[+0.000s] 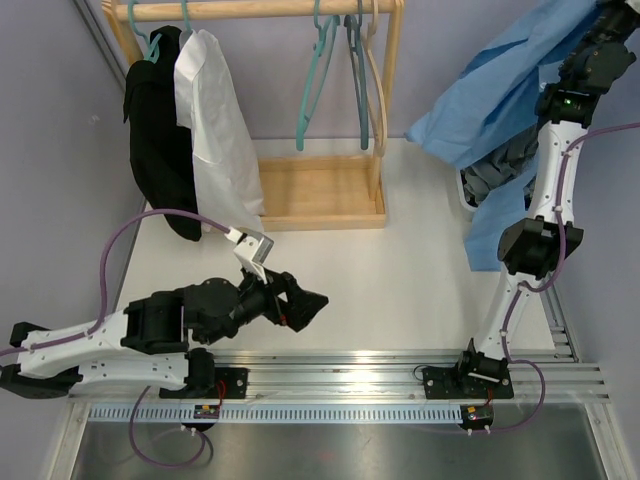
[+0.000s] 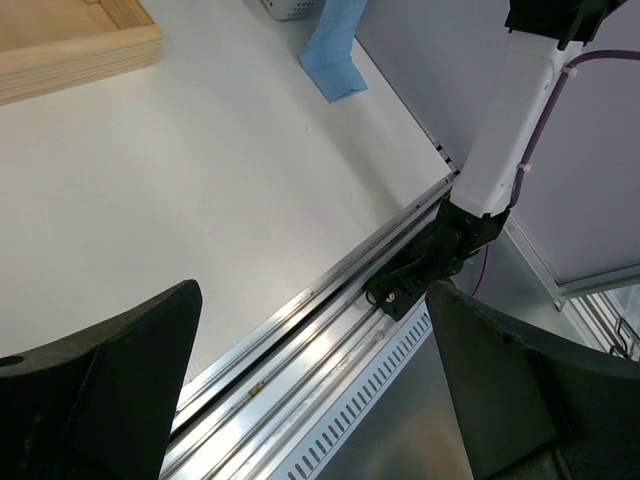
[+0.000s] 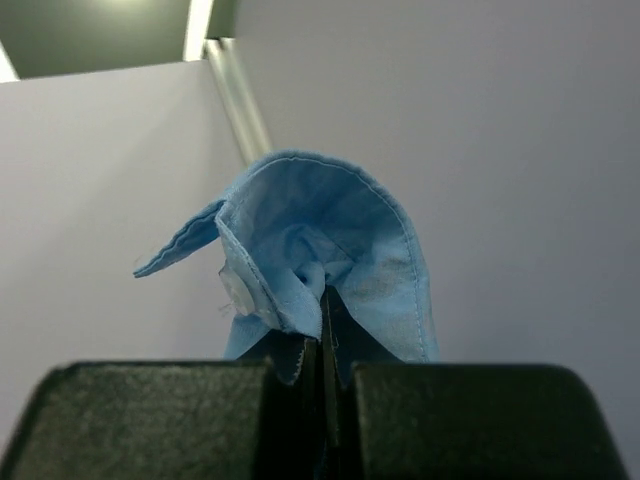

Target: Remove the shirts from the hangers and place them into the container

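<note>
My right gripper (image 3: pixel 325 372) is shut on a fold of the light blue shirt (image 3: pixel 335 250), held high at the far right. That shirt (image 1: pixel 500 90) hangs down over the white container (image 1: pixel 467 197), where grey cloth (image 1: pixel 497 172) shows inside. On the rack's left end a black shirt (image 1: pixel 160 140) and a white shirt (image 1: pixel 215 130) hang on teal hangers (image 1: pixel 150 45). Two bare teal hangers (image 1: pixel 315 85) and a pale wood one (image 1: pixel 376 95) hang at the rack's right end. My left gripper (image 1: pixel 305 305) is open and holds nothing, well above the near table (image 2: pixel 310 290).
The wooden rack's base tray (image 1: pixel 320 195) lies at the back middle, its corner also in the left wrist view (image 2: pixel 90 50). A blue shirt tail (image 2: pixel 335 55) trails on the table by the basket (image 2: pixel 290 8). The metal rail (image 1: pixel 350 375) and the right arm's base (image 2: pixel 425 265) line the near edge.
</note>
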You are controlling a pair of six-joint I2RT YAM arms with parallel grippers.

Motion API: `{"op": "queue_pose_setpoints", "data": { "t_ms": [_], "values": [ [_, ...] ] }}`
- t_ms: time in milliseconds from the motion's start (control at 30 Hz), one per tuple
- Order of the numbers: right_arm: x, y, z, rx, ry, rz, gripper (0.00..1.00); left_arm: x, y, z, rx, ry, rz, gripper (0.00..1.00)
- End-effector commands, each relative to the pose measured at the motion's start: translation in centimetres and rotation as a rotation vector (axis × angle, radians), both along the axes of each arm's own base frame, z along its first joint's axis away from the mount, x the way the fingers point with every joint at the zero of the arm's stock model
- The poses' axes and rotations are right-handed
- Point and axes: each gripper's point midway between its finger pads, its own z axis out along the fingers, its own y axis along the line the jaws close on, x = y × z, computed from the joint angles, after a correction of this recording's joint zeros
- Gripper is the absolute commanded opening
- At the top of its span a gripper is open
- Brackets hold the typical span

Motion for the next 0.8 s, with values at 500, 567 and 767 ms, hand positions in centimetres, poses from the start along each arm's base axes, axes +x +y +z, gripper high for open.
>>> {"op": "queue_pose_setpoints", "data": {
  "t_ms": [500, 567, 767],
  "values": [
    [10.7, -3.5, -42.9, 0.495, 1.170, 0.056, 0.00, -0.3, -2.5, 0.7, -0.115, 0.028, -0.038, 0.99],
    [9.9, -2.0, -47.4, 0.545, 1.311, 0.121, 0.00, -0.4, -2.3, 0.6, -0.128, 0.026, -0.037, 0.99],
    [5.7, 1.0, -57.6, 0.755, 1.596, 0.194, 0.00, -0.5, -2.1, 0.9, -0.151, 0.025, -0.041, 0.99]
  ]
}}
